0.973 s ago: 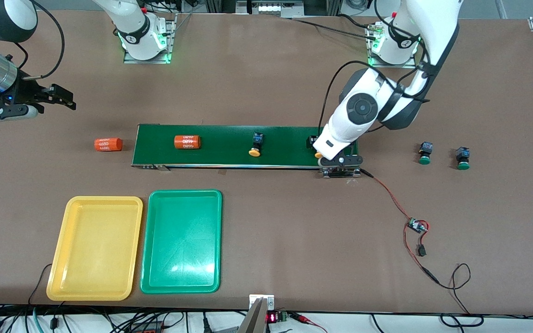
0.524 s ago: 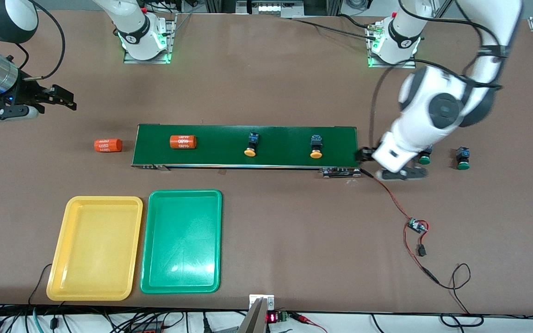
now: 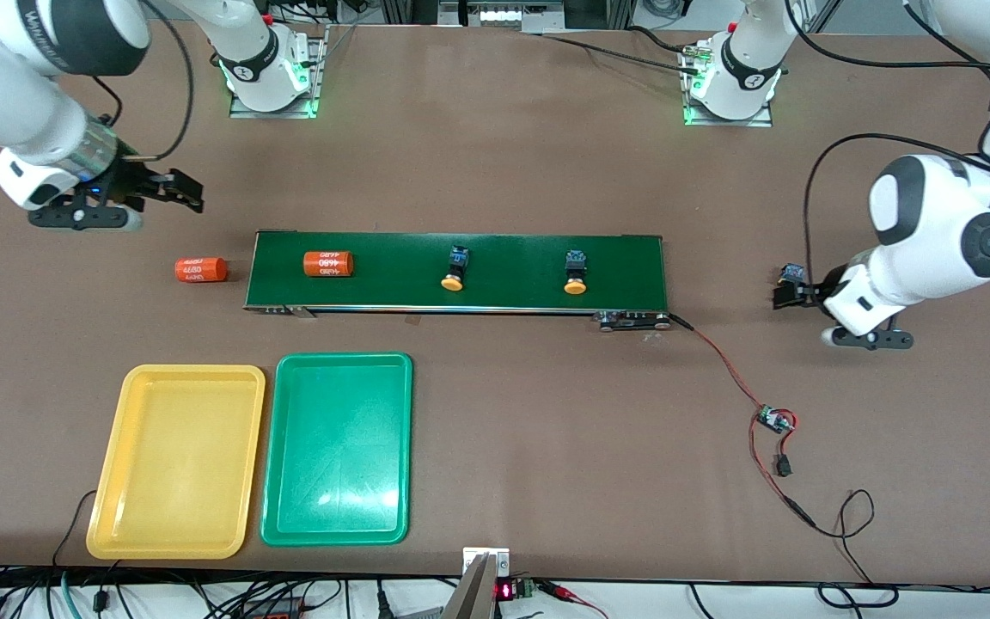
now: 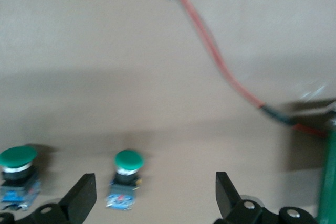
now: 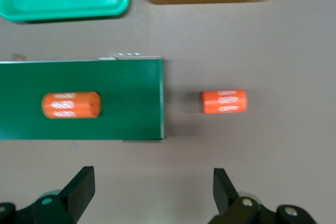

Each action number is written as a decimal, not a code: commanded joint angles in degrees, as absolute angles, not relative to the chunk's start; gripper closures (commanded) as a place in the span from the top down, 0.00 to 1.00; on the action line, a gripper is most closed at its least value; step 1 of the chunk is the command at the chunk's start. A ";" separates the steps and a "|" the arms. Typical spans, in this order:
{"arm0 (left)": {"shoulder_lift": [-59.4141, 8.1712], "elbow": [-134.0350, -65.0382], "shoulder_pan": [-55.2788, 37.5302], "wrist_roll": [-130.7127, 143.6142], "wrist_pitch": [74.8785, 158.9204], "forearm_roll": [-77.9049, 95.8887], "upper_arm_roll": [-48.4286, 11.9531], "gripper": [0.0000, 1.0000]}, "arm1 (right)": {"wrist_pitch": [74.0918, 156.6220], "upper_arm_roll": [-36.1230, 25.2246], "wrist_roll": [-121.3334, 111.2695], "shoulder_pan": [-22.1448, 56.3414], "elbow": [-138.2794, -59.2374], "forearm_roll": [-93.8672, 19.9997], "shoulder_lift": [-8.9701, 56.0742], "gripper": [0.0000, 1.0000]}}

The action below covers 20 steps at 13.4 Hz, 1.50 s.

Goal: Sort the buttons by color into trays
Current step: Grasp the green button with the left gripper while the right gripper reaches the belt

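Two green buttons (image 4: 126, 179) lie on the table off the belt's (image 3: 504, 249) left-arm end; two orange ones (image 3: 576, 272) ride the belt. Left gripper (image 4: 155, 198), jaws spread, hangs over one green button: centre, descend square. Right gripper (image 5: 152, 192), released, moves in toward the belt, behind the orange cylinders (image 5: 224, 101). Trays (image 3: 338, 447) sit nearer the camera; red wire (image 4: 220, 66) lies close.
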<state>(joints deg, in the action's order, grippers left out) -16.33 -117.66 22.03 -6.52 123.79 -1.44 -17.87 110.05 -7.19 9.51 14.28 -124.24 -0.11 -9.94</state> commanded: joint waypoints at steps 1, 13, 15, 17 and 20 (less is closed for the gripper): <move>-15.56 -121.63 24.60 -9.84 124.19 -6.40 -18.72 1.00 | 114.24 -7.65 17.12 20.02 -125.33 0.09 -9.24 1.00; -18.63 -131.48 28.12 -19.06 135.53 -8.17 -18.72 1.00 | 126.63 -7.65 37.69 36.91 -124.72 -0.79 2.37 1.00; -19.86 -131.48 28.91 -19.07 135.53 -8.17 -18.72 1.00 | 129.10 -7.65 40.16 38.31 -124.63 -0.88 3.60 1.00; -20.21 -131.66 28.92 -19.07 135.53 -8.17 -18.72 1.00 | 131.30 -7.39 40.78 39.02 -124.63 -1.05 5.27 1.00; -20.65 -132.36 29.27 -19.07 135.53 -8.17 -18.72 1.00 | 131.66 -7.38 41.74 41.30 -124.63 -1.14 7.46 1.00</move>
